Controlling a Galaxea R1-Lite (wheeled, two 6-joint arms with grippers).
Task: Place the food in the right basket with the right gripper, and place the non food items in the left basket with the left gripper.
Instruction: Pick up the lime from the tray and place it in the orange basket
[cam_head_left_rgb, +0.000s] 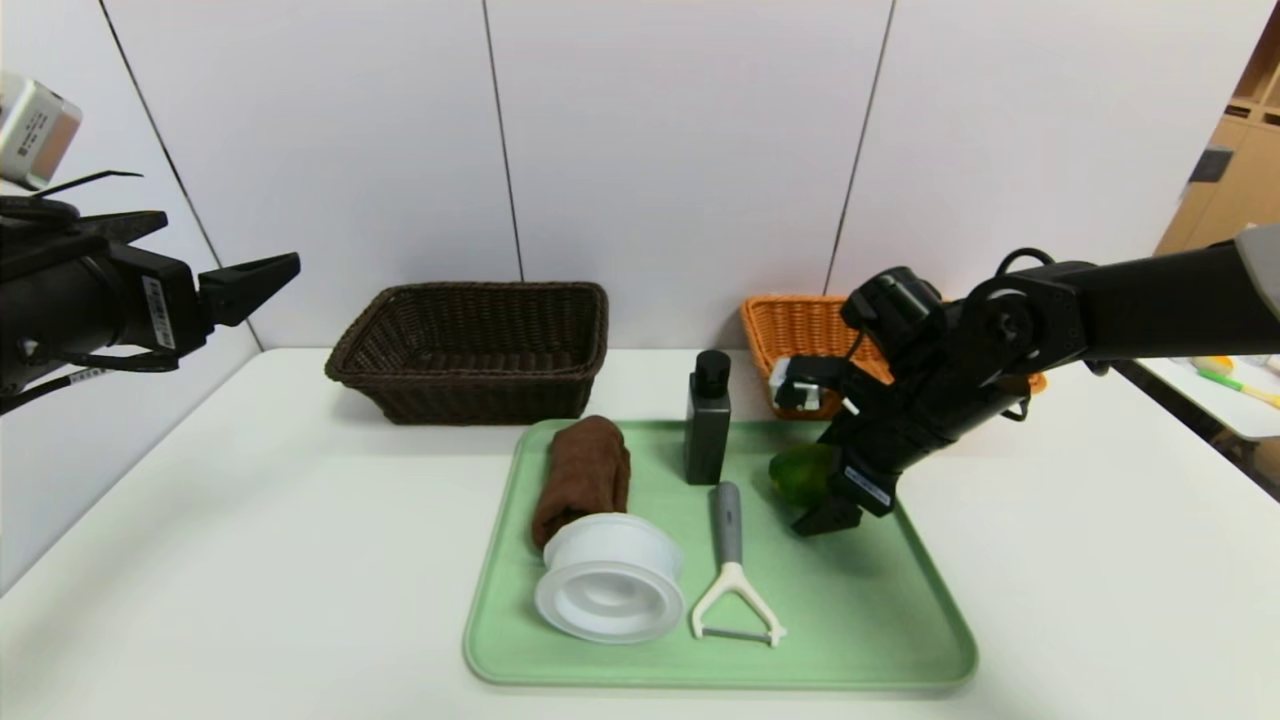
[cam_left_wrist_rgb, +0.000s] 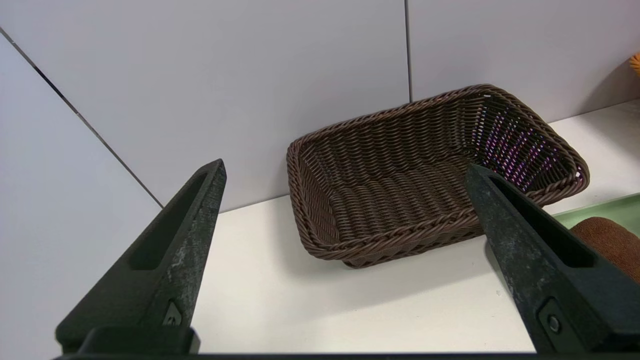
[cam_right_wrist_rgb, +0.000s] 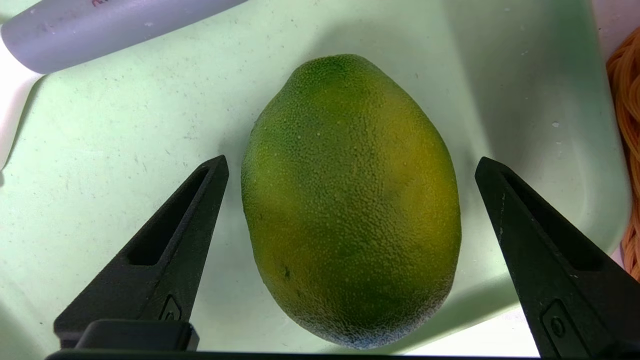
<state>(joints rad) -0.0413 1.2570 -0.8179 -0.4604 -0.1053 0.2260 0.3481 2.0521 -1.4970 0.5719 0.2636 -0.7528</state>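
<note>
Table (cam_head_left_rgb: 250, 560): white top, carrying everything here, wall panels right behind it.
Tray (cam_head_left_rgb: 880, 640): pale green, near the front edge at centre, holding five items.
Brown basket (cam_head_left_rgb: 470, 350): dark wicker, behind the tray on the left side against the wall; the left wrist view looks right into it and shows nothing inside.
Orange basket (cam_head_left_rgb: 800, 330): behind the tray's far right corner, partly hidden by the right arm.
Right gripper (cam_head_left_rgb: 815, 495): down over the tray's right side, fingers spread wide either side of the green fruit, each finger a little apart from its skin, nothing clamped.
Left gripper (cam_head_left_rgb: 250, 285): up in the air off the table's left edge, well apart from the tray, fingers wide apart and holding nothing.
Brown towel (cam_head_left_rgb: 585, 475): rolled up, lying on the tray's left part, its near end touching the white lid.
White lid (cam_head_left_rgb: 610, 590): round, at the tray's front left, tilted against the towel.
Black bottle (cam_head_left_rgb: 708, 420): upright at the back centre of the tray.
Peeler (cam_head_left_rgb: 730, 570): grey handle, white head, lying in front of the bottle, head toward the front.
Green fruit (cam_right_wrist_rgb: 350, 200): mango-shaped, lying on the tray's right side between the right gripper's open fingers.
</note>
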